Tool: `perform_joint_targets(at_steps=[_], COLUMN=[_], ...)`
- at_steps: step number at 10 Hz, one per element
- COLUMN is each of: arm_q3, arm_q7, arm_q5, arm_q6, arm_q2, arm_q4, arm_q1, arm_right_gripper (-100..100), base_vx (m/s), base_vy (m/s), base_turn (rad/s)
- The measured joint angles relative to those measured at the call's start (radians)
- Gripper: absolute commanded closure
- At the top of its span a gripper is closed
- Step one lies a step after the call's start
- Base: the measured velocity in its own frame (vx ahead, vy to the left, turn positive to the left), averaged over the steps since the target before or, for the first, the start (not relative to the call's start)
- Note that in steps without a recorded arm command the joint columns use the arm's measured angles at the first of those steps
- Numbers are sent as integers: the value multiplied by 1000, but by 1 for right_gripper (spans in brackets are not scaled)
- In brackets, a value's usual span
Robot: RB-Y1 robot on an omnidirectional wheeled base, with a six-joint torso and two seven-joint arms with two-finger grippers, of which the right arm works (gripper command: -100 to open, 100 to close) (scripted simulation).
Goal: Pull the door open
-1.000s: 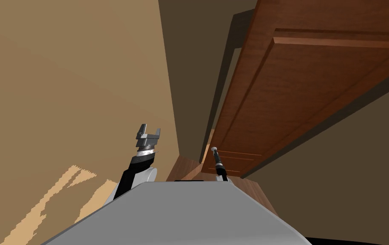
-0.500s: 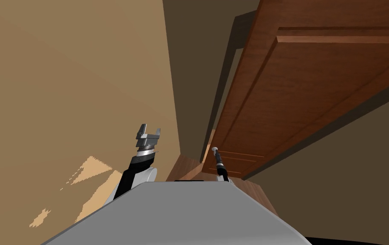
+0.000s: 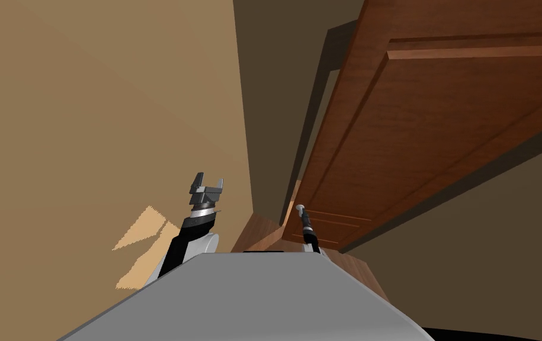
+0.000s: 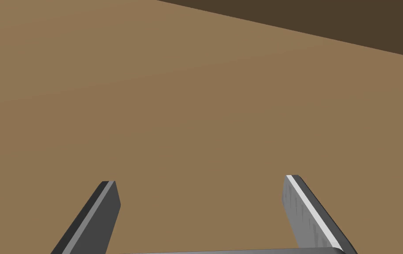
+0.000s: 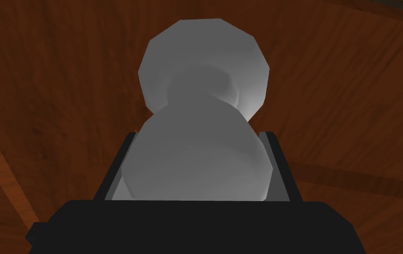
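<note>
A reddish-brown panelled wooden door runs up the right of the head view, swung partly out from its dark frame. Its pale grey round knob sits on a round plate against the door's wood. My right gripper is shut on the knob, one finger pressing each side; in the head view the right gripper meets the door near its lower edge. My left gripper is raised to the left of the door, open, with nothing between its fingers.
A tan wall stands on my left, close to the left arm. A darker brown wall lies behind the door's free edge. A sunlit patch marks the tan wall low down.
The door has swung a little further from its frame and my view has turned with it. The sunlit patch on the tan wall has shrunk and shifted right. Both grippers hold the same pose.
</note>
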Motion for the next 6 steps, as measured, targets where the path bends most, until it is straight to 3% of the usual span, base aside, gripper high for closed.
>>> perform_joint_targets(at_steps=[3, 6], arm_q3=[2, 1], arm_q7=[-61, -136], arm_q5=[-19, -50], arm_q6=[5, -4], arm_q2=[-5, -17], arm_q4=[-10, 13], arm_q1=[7, -2], arm_right_gripper=[100, 100], base_vx=[-34, -49], base_vy=[-12, -14], base_turn=[83, 94])
